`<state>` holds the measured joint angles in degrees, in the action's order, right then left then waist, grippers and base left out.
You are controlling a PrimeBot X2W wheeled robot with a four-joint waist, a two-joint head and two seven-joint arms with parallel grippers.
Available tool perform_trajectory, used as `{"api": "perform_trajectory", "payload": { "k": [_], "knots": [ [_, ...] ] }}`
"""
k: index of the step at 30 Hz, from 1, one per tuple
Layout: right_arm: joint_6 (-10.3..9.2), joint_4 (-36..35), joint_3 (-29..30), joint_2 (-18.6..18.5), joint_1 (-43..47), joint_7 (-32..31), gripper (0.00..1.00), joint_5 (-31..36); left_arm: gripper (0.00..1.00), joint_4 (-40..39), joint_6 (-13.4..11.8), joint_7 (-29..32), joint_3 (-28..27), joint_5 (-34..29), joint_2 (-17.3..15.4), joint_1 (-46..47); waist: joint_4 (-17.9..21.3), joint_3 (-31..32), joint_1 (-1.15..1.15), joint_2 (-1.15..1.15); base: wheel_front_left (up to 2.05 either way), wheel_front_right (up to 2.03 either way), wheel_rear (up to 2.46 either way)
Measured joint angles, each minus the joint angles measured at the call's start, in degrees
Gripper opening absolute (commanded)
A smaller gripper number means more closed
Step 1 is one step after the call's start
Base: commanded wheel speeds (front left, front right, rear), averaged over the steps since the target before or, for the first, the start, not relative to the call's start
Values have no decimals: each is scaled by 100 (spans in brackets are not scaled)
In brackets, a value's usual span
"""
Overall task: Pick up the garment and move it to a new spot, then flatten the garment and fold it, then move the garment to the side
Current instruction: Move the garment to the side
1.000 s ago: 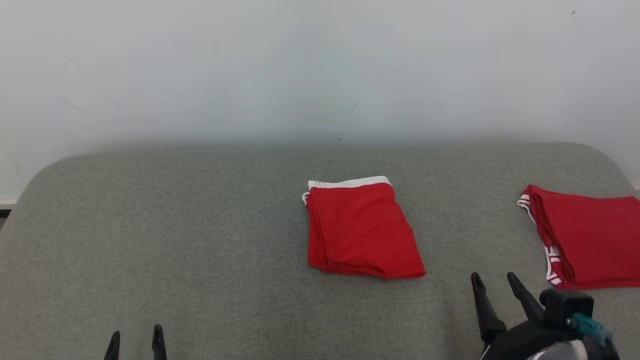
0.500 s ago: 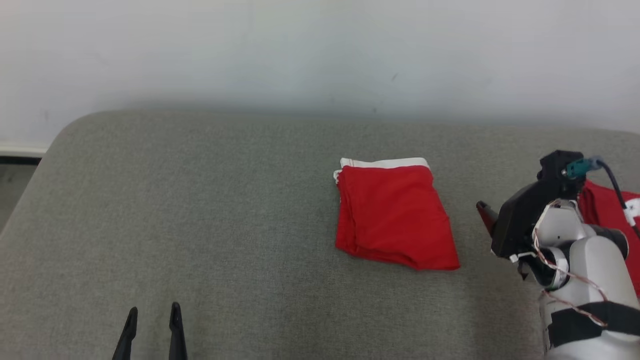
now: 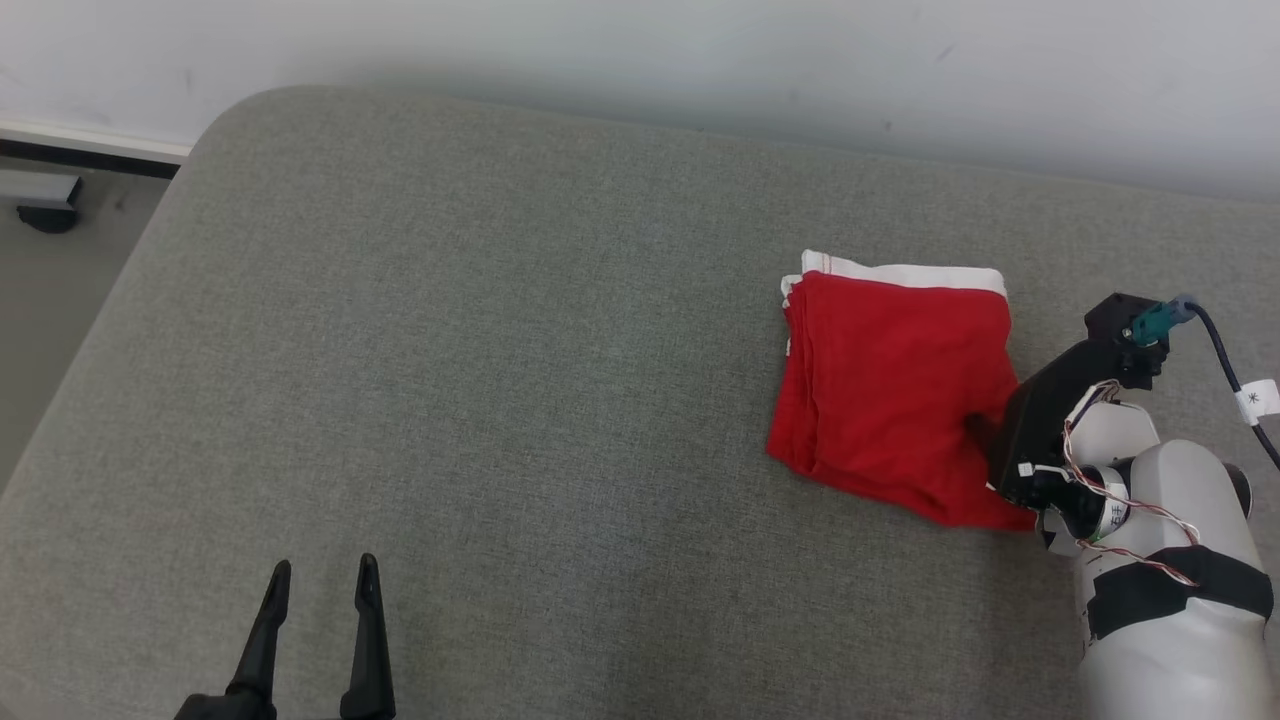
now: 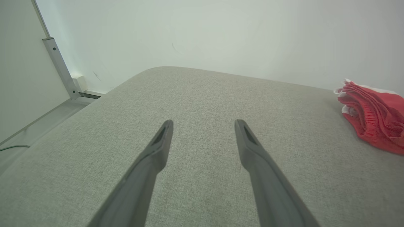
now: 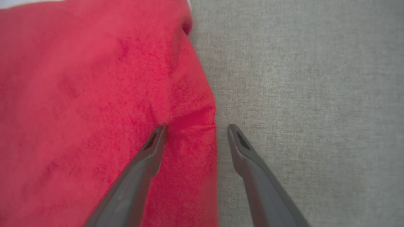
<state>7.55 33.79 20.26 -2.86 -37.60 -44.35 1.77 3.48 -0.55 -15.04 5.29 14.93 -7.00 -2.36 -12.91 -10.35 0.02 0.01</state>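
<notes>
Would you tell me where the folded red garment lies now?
In the head view, the folded red garment lies right of centre on the grey surface, the right gripper straddling its right edge.

left gripper (image 3: pixel 324 562): 2 long dark tapered fingers (image 4: pixel 252 151), slot near each tip. right gripper (image 5: pixel 197 126): same build. right forearm (image 3: pixel 1180 500): pale grey, smooth, black band (image 3: pixel 1180 595) round it. black wrist block (image 3: pixel 1055 420) carries teal plug (image 3: pixel 1155 322), black cable (image 3: pixel 1225 370) with white tag (image 3: pixel 1258 400); thin red-and-white wires (image 3: pixel 1070 445) alongside.
</notes>
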Motion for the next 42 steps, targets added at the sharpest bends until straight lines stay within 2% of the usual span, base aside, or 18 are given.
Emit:
{"api": "perform_trajectory", "payload": {
  "k": [5, 6, 8, 9, 15, 18, 23, 27, 32, 38, 42],
  "knots": [
    [0, 463, 22, -32, -131, 79, 100, -183, 100, 55, 14, 0, 1, -33, 33, 37, -78, -115, -1, 0, 0, 0, 0],
    [0, 536, 5, -31, -146, 143, 76, -185, 100, 65, 44, -1, 4, -43, 32, 42, -63, -120, -2, 0, 0, 0, 0],
    [0, 668, -36, -31, -204, 231, 9, -200, 100, 81, 58, 0, 12, -68, 42, 69, -21, -123, -1, 0, 0, 0, 0],
    [0, 726, -91, -34, -230, 302, 0, -209, 100, 86, 63, 0, 11, -75, 38, 91, 4, -125, -2, 0, 0, 0, 0],
    [0, 814, -531, -11, -265, 641, 0, -66, 100, 67, 108, 0, -37, -88, 3, 128, 224, -106, -1, 0, 0, 0, 0],
    [1, 736, -917, -135, -258, 672, 0, -24, 100, 30, 151, 0, -42, -88, -9, 130, 385, -81, -1, 0, 0, 0, 0],
    [1, 266, -1684, -797, -180, 575, 0, -211, 100, -20, 177, 0, -44, -89, -20, 127, 725, -32, -1, 0, 0, 0, 0],
    [1, -241, -2153, -1530, -69, 420, 0, -407, 100, -62, 207, 0, -59, -90, -73, 131, 1049, -14, -1, 0, 0, 0, 0],
    [0, -755, -2281, -2179, 94, 415, 0, -420, 100, -134, 255, 19, -25, -98, -153, 238, 1447, -70, -2, 0, 0, 0, 0],
    [1, -849, -2210, -2582, 114, 791, 0, -174, 100, -226, 316, 149, 0, -114, -303, 495, 1718, -380, -1, 0, 0, 0, 0],
    [1, -851, -2011, -2635, 110, 966, 0, 42, 100, -286, 353, 201, -13, -114, -419, 609, 1797, -639, -1, 0, 0, 0, 0]
  ]
}}
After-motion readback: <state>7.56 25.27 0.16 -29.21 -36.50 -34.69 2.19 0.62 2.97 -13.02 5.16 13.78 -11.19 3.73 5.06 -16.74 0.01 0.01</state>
